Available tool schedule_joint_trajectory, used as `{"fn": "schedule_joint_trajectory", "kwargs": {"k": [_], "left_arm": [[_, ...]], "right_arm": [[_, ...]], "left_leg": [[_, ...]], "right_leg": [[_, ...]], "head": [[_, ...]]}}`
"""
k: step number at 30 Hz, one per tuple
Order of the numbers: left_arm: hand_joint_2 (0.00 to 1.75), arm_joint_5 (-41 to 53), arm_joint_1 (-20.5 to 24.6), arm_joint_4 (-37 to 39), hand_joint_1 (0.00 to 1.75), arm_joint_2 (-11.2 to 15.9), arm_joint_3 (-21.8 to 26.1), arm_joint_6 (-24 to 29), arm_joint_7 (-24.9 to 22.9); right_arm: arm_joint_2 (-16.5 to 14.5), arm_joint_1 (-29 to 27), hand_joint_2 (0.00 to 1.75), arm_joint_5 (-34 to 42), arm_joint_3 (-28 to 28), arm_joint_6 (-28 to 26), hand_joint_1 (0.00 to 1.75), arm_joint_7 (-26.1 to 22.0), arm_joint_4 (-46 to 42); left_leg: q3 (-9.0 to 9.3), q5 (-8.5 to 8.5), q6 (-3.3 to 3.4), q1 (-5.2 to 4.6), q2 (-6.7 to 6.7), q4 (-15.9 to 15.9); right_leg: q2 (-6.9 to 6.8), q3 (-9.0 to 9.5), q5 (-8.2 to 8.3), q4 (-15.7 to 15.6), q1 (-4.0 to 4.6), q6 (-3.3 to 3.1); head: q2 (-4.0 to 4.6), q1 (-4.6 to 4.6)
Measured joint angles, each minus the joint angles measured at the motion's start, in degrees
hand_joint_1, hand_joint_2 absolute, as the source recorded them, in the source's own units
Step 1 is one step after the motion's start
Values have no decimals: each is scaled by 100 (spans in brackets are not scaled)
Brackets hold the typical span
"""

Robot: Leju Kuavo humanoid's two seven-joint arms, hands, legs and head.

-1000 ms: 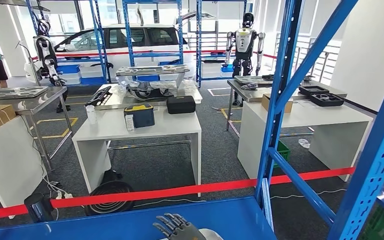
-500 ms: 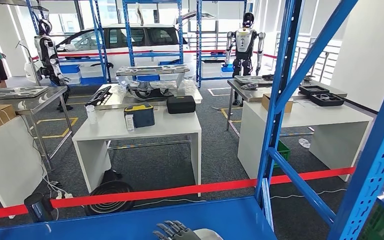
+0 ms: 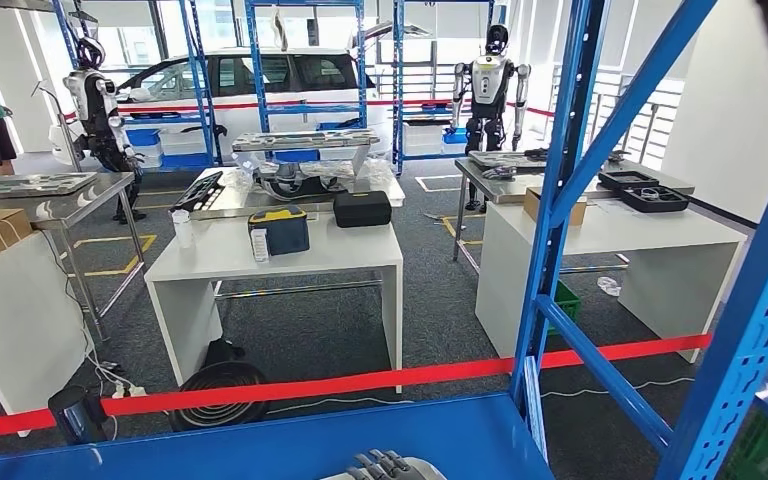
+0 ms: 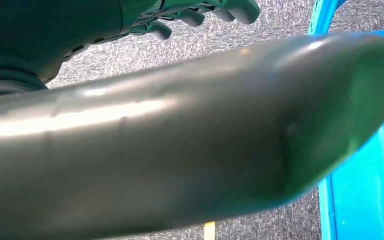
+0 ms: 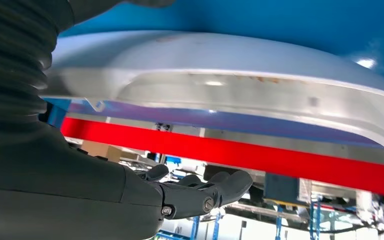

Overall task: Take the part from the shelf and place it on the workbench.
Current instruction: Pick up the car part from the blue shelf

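Part (image 5: 240,85) on blue shelf (image 3: 260,445), just above right hand (image 5: 180,192) fingers (image 5: 230,182)

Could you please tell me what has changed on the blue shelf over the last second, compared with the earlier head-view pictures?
The hand at the near edge of the blue shelf has slid down toward the bottom of the head view and slightly to the right, so less of it shows now. The pale part beside it stays at the shelf's edge. In the background, the far humanoid robot on the left shifted a little. The white table and red tape are unchanged.
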State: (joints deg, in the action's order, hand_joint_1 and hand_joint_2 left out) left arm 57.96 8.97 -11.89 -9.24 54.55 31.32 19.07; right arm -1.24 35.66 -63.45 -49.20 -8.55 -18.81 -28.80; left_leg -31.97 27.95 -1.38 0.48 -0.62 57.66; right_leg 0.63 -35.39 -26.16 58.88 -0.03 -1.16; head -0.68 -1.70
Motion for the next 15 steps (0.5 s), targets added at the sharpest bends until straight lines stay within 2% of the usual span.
{"fn": "schedule_joint_trajectory", "kwargs": {"k": [6, 7, 10, 11, 12, 15], "left_arm": [[0, 18, -1, -2, 0, 2, -13, 17, 102], [0, 8, -1, -2, 0, 2, -13, 17, 136], [0, -40, -1, -1, 0, 2, -13, 7, 216], [0, -60, -1, -1, 0, 2, -13, -13, 249], [0, -80, -1, -1, 0, 2, -13, -41, 293], [131, -229, -2, -2, 0, 2, -11, -74, 524]], "right_arm": [[77, 20, 175, 78, 0, 0, 0, -22, 126], [82, 27, 175, 84, 0, 9, 33, -30, 143], [90, 41, 175, 102, 2, 32, 164, -80, 192], [92, 42, 175, 105, 2, 47, 175, -101, 210], [93, 40, 175, 107, 2, 68, 175, -123, 228], [93, 32, 175, 116, 2, 112, 175, -198, 292]], "left_leg": [[9, 4, 2, 0, 4, 0], [11, 4, 2, 0, 4, 0], [18, 4, 2, 0, 6, 0], [19, 5, 2, 0, 6, 0], [20, 5, 2, 0, 6, 0], [20, 4, 2, 0, 6, 0]], "right_leg": [[2, 8, -1, -2, 0, 1], [2, 11, -1, -2, 0, 1], [2, 17, -2, -2, 0, 1], [2, 18, -1, -3, 0, 1], [2, 19, -1, -3, 0, 1], [2, 21, 0, -3, 0, 1]], "head": [[0, 0], [0, 0], [0, 0], [0, 0], [0, 0], [0, 0]]}}
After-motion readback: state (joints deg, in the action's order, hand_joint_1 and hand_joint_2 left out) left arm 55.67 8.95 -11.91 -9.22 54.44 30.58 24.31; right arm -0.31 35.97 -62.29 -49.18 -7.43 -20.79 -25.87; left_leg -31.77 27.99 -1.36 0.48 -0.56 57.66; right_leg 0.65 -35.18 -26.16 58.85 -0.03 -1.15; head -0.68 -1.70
